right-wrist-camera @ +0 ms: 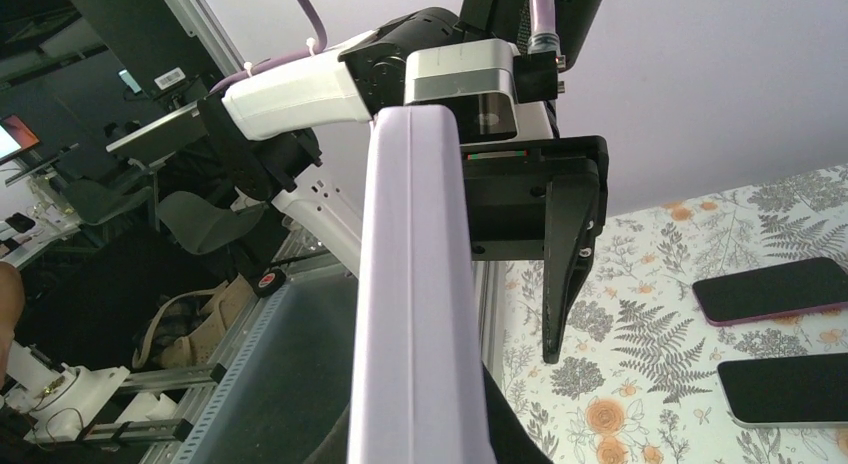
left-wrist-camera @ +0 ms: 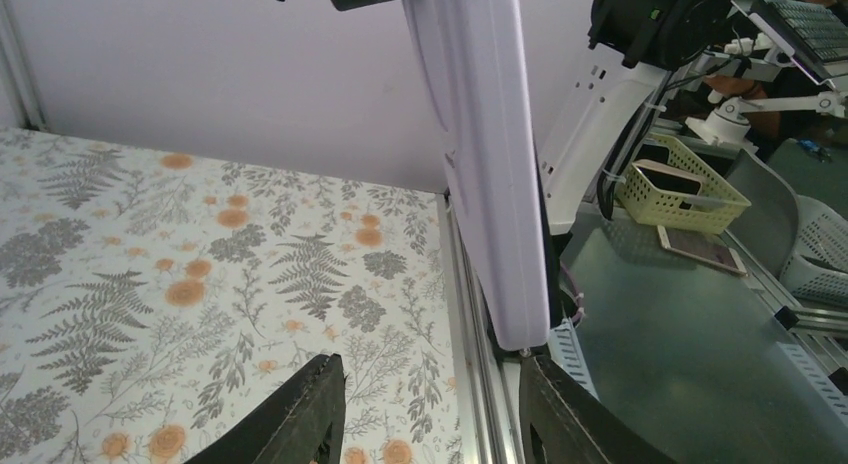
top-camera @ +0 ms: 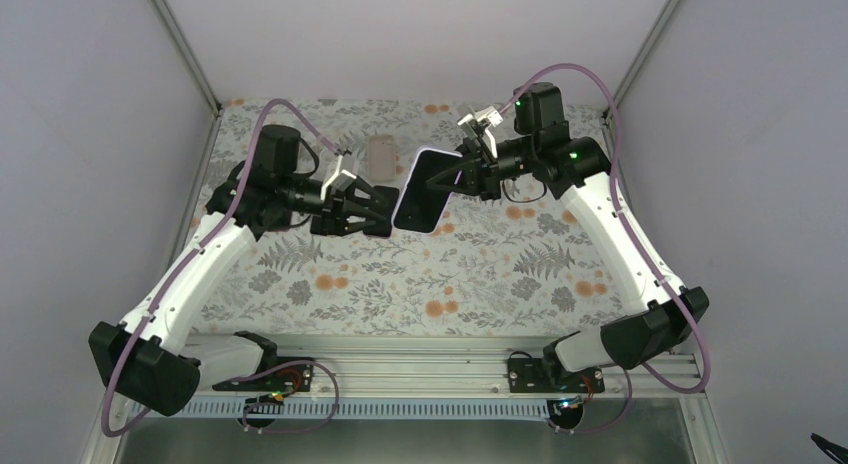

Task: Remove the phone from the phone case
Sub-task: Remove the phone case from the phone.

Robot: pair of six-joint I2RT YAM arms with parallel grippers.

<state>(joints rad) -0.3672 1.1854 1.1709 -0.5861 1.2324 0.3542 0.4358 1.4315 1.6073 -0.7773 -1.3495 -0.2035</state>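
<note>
Two grippers work over the floral table (top-camera: 450,284). The right gripper (top-camera: 455,179) is pinched on one lavender phone case (left-wrist-camera: 490,164), holding it clear above the table and tilted. The phone (top-camera: 425,189) sits inside the case, dark screen up. The left gripper (top-camera: 388,212) has its jaws spread. Its two fingers (left-wrist-camera: 310,414) stand short of the case's lower end without touching it. Three further phones (right-wrist-camera: 770,289) (right-wrist-camera: 790,386) lie flat on the table, side by side. One flat grey item (top-camera: 381,156) lies beyond the left gripper; it is possibly another phone or case.
</note>
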